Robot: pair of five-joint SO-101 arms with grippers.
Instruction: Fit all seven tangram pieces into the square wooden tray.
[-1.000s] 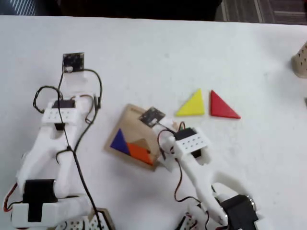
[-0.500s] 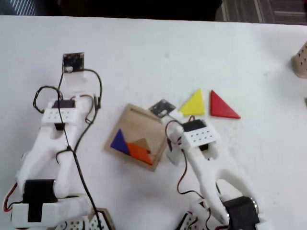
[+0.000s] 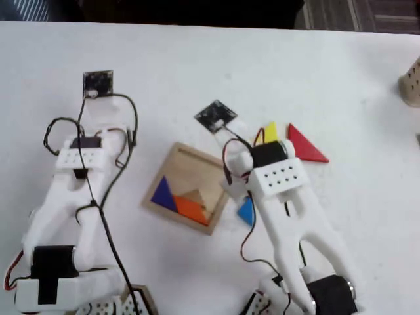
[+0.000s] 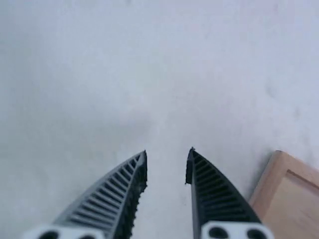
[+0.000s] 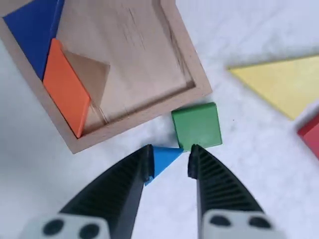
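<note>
Tray [image 5: 182, 50], pale wood, holds three pieces [image 5: 67, 92]; left pincer [image 4: 166, 155], right pincer [image 5: 169, 152] open.

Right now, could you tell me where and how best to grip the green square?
Probably from straight above, since the green square lies flat: pinch the two edges running away from the tray, as its tray-side edge sits close to the rim.

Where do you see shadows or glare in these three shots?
High view: white table evenly bright, soft shadow beside the right arm. Left wrist view: faint grey patch ahead of the left gripper. Right wrist view: square wooden tray matte, no glare.
</note>
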